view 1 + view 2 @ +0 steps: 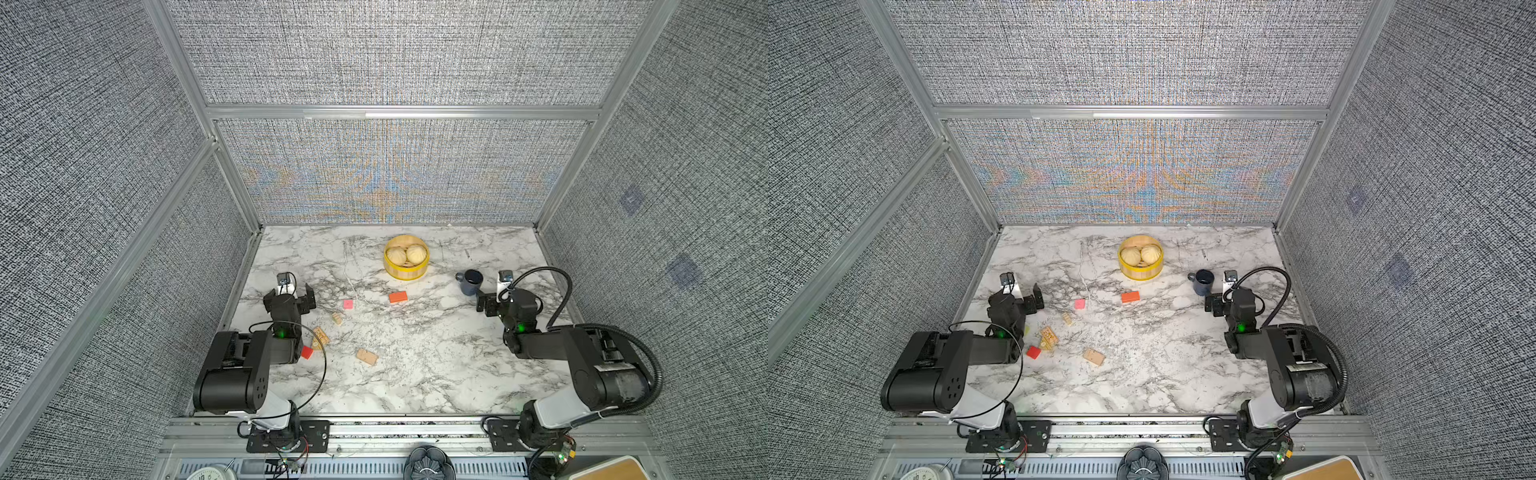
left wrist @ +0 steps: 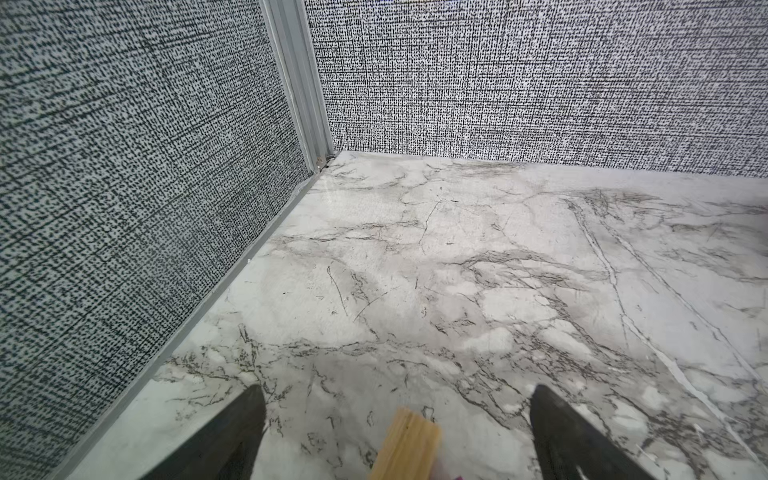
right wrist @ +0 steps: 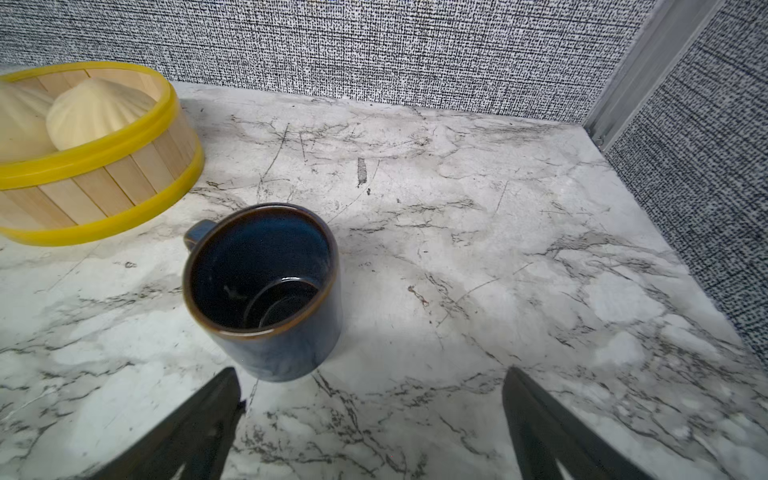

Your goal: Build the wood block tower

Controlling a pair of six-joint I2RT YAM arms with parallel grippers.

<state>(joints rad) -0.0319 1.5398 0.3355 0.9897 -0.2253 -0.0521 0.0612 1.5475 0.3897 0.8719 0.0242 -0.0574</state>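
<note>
The wood blocks lie scattered on the marble table in both top views: an orange slab, a pink cube, a small tan block, a tan slab, a red cube and another tan slab. A sliver of lime green peeks out beside the left arm. No tower is in view. My left gripper is open at the table's left; in the left wrist view a tan block lies between its fingers, touching neither. My right gripper is open and empty.
A dark blue mug stands just beyond my right gripper, and a yellow steamer basket with two buns sits at the back centre. Grey fabric walls close in three sides. The left wall runs close beside my left gripper.
</note>
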